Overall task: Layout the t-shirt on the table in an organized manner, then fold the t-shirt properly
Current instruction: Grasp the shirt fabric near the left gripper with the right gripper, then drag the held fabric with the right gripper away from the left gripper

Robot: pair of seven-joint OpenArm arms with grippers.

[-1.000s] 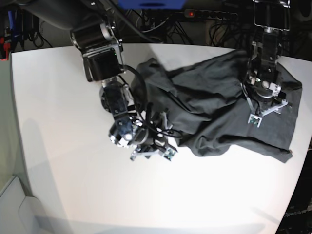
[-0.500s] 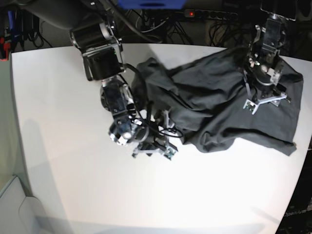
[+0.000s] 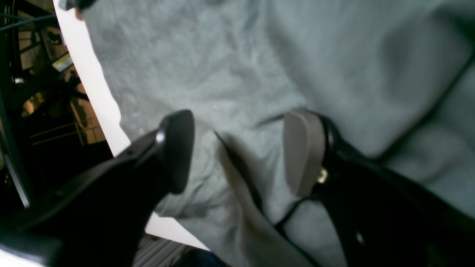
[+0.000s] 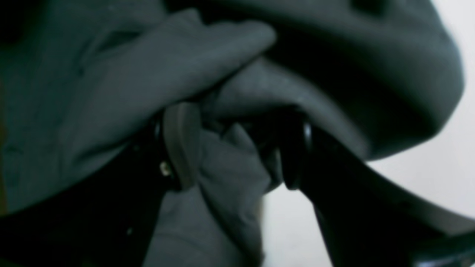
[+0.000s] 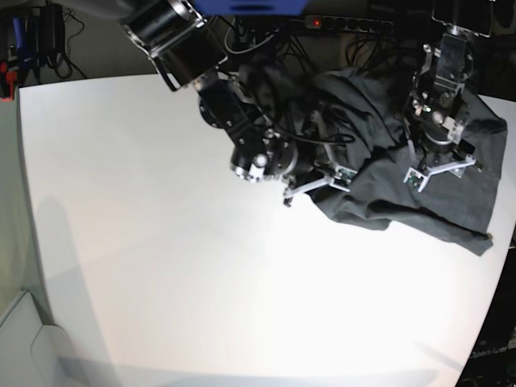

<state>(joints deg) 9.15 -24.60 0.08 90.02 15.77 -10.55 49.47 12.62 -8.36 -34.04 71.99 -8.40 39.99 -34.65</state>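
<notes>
Dark grey t-shirt (image 5: 379,173) bunched in a rumpled heap at the far right part of the white tabletop (image 5: 161,266), reaching to the right edge, not laid flat. Deep folds across the middle; lower hem trailing toward the right corner.

Left claw (image 5: 438,169) over the right half of the shirt, pointing down. In the left wrist view, left claw (image 3: 237,152) standing apart, with grey cloth (image 3: 259,74) spread beneath and between the two fingers (image 3: 302,148); a raised crease running up the gap. Fingertips near or on the cloth, though no pinch visible: contact cannot be told. Strip of white tabletop (image 3: 96,92) showing at the left of that view, with the shirt's edge lying along it.

Right claw (image 5: 318,179) at the left edge of the heap, raised above the tabletop. In the right wrist view, right claw (image 4: 237,148) part open around a thick wad of shirt cloth (image 4: 230,174), fingers (image 4: 180,144) on either side of the bundle; more cloth (image 4: 167,66) draped over and above it. Bare tabletop (image 4: 426,159) visible at the right of that view.

Cables and a power strip (image 5: 347,22) behind the far edge of the tabletop.
</notes>
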